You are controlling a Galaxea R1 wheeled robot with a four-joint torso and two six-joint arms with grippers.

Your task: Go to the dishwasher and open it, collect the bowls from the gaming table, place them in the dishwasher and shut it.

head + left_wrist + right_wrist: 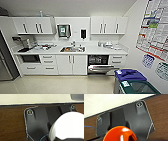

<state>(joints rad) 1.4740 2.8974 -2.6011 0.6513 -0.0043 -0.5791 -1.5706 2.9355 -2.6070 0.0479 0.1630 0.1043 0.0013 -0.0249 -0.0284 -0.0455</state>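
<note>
The dishwasher [100, 65] stands right of the middle in the white kitchen row ahead, its door folded down and its dark racks showing. An orange-red bowl [120, 134] hangs close under my right wrist, above the robot's dark plate, with my right gripper [125, 139] shut on its rim. In the left wrist view a second round bowl [67, 126] shows a white outside, and my left gripper [65, 139] is shut on it. The gaming table is out of view.
A worktop with a sink [72, 49] runs above the cabinets, and dishes stand on it at both ends. A purple-lidded bin [129, 75] and a green bin [140, 87] stand at the front right, close to the dishwasher door. A dark fridge [6, 62] is at the left.
</note>
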